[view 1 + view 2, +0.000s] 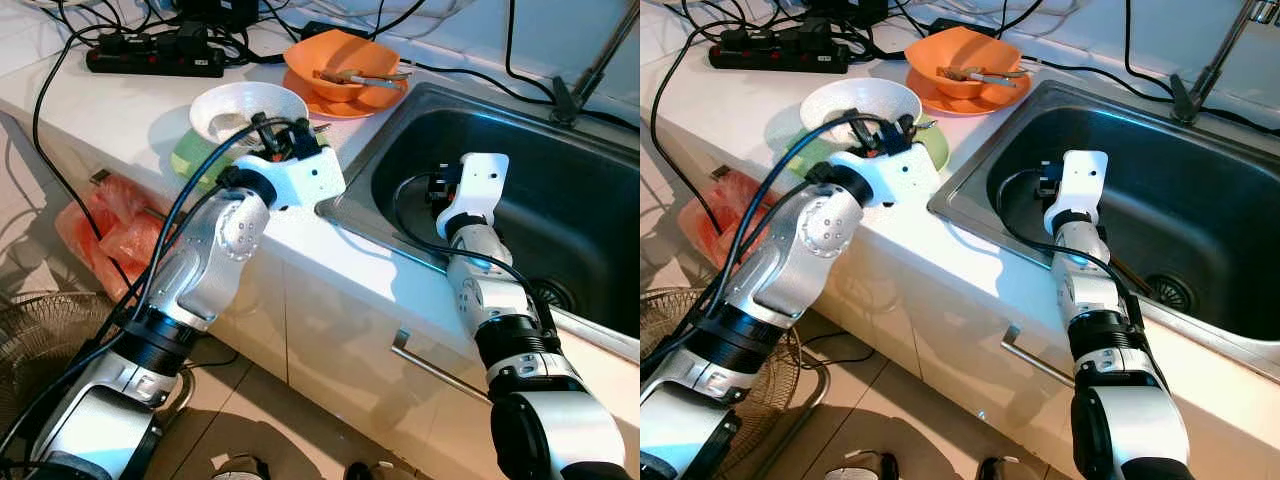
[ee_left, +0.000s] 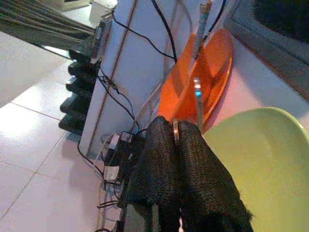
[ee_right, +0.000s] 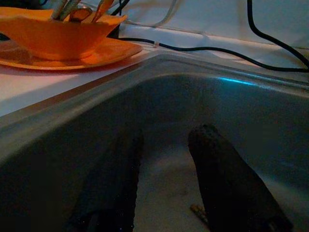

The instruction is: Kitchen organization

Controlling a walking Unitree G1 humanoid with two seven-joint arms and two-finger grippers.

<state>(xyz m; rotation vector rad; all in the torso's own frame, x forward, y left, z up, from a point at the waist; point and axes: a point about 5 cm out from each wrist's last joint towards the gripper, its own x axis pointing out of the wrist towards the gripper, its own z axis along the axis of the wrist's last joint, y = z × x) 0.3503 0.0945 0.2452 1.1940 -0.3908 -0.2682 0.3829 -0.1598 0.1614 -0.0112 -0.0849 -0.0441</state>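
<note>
utensil (image 2: 198,104) thin, stiff, slippery; left gripper (image 2: 176,140) jaws clamped on handle; right gripper (image 3: 164,145) jaws apart inside sink (image 1: 400,140).

No text, label, brand, number or sign is showing legibly on anything; nothing readable is appearing anywhere.
</note>
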